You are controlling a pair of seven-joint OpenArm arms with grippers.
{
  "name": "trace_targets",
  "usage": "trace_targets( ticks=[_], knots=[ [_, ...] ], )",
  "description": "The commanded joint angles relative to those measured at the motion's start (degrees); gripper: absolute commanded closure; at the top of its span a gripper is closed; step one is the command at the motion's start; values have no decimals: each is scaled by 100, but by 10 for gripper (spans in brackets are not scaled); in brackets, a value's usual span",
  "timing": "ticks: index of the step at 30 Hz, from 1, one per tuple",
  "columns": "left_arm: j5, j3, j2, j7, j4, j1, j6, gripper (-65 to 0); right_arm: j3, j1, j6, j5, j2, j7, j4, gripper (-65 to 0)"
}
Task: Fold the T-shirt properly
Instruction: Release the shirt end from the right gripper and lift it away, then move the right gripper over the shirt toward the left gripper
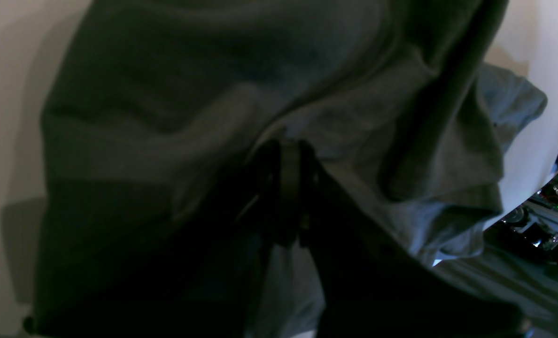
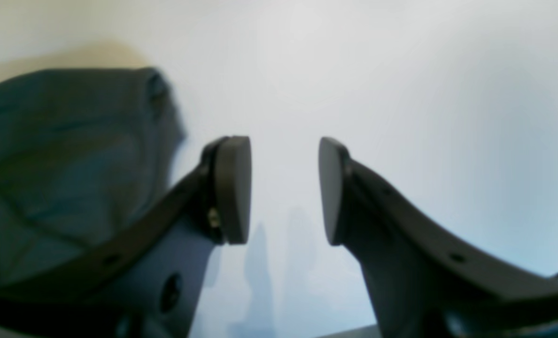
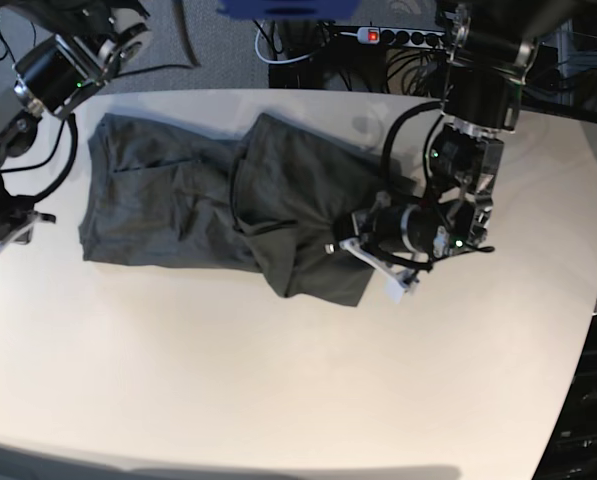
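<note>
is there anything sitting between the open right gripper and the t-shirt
Nothing visible. The right gripper hangs open over bare table, and the T-shirt lies just off to its side with only clear tabletop between them.

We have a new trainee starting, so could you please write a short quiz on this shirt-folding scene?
1. True or false: the right pincer is clamped on cloth.
2. Which pincer grips the T-shirt? A) left B) right C) neither
3. Fill in: the T-shirt lies on a pale ____.

Key:
1. False; its jaws stand apart over the bare table.
2. A; the left pincer is shut in the fabric.
3. Table.
</note>
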Motion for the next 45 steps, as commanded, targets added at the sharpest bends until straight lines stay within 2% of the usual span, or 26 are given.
trace_targets(
  ticks=[1,5,8,12,16,26,33,37,45],
  knots=[
    [857,15,-123,370,-140,184,373,-23,136,112,17,217,110,-155,108,-241],
    [857,15,-114,370,-140,193,373,-23,716,332,17,736,75,-836,90,-241],
    [857,15,-114,370,-140,202,373,-23,936,341,17,1105,93,-836,-94,-242],
    [857,7,-123,361,-140,210,373,-23,1217,394,17,1527,119,-836,-886,-242],
    [857,7,-123,361,-140,210,373,-23,1226,394,17,1589,181,-836,-1519,-242],
    [857,7,-123,361,-140,219,373,-23,1182,350,17,1589,145,-836,-1580,-248],
    [857,7,-114,352,-140,219,373,-23,1173,209,17,1598,-109,-836,-1580,-364],
    [857,7,-105,352,-140,210,373,-23,1173,183,17,1800,-268,-836,-1589,-364],
    [857,7,-105,352,-140,210,373,-23,1164,174,17,1923,-285,-836,-1589,-363]
  ],
)
